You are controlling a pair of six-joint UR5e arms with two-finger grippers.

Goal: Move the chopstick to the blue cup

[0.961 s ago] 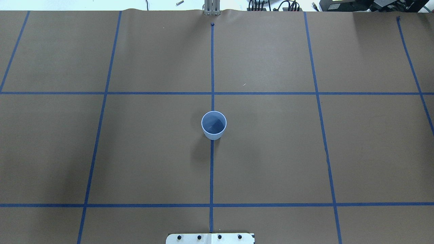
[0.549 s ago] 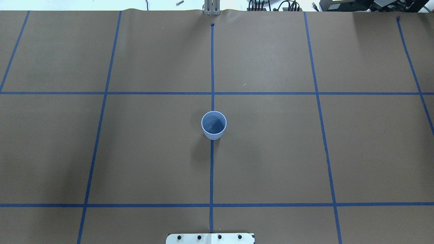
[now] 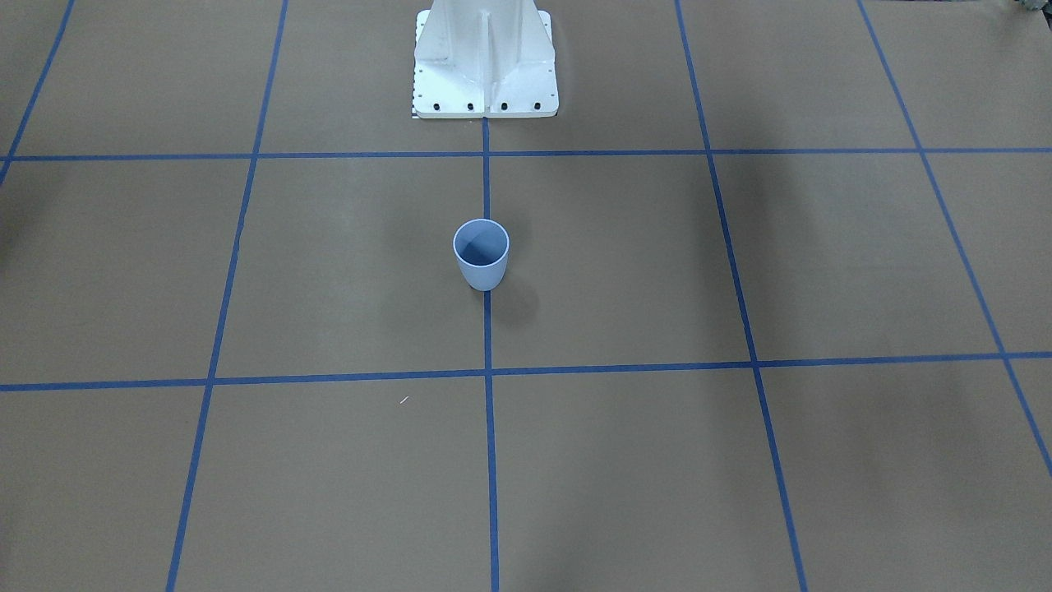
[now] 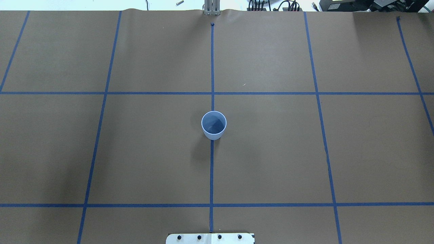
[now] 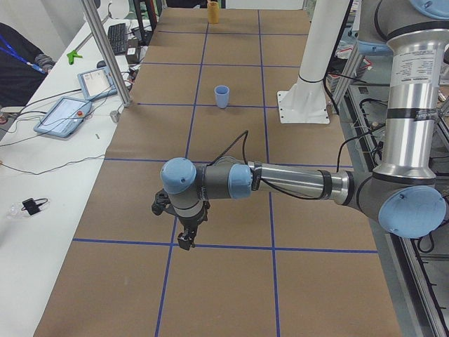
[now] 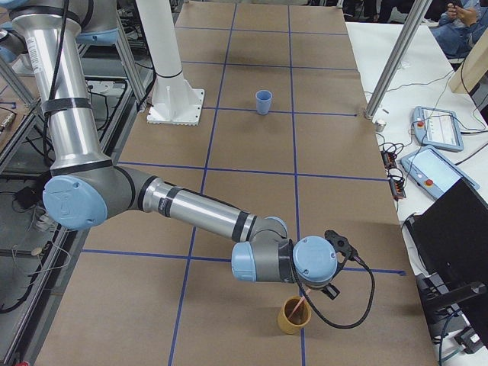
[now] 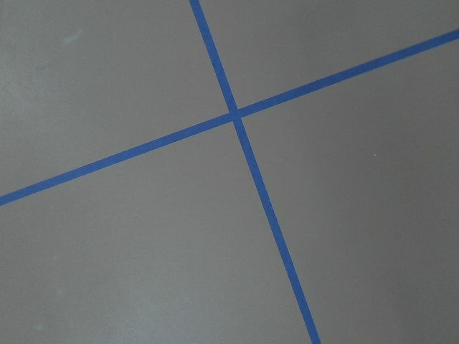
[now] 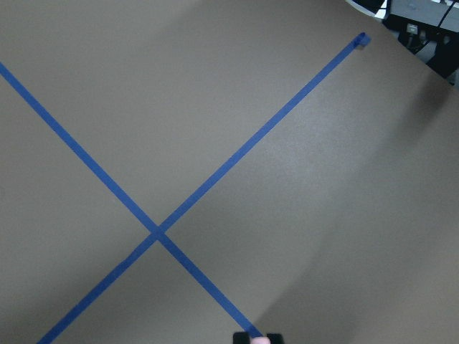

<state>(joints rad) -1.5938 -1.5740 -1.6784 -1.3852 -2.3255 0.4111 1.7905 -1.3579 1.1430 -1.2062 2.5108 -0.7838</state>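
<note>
The blue cup [image 4: 213,124] stands upright and empty on the centre tape line, also seen as the blue cup [image 3: 481,253] from the front. In the exterior right view the chopstick [image 6: 299,308] leans in a tan cup [image 6: 292,320] near the table's end, under my right wrist. My right gripper [image 8: 258,338] shows only its dark fingertips, shut on the chopstick's [image 8: 258,341] pale pink end. My left gripper [image 5: 186,242] hangs low over a tape crossing at the other end, far from the blue cup [image 5: 222,95]; I cannot tell whether it is open or shut.
The white robot pedestal [image 3: 485,66] stands behind the cup. Blue tape lines grid the brown paper. A side table carries tablets [image 5: 63,116] and cables, with a metal post [image 6: 396,57] at its edge. A laptop [image 6: 457,236] sits near the right arm.
In the overhead view the cup has not moved and no arm has come into view. Only a faint shadow at the far right corner has lightened.
</note>
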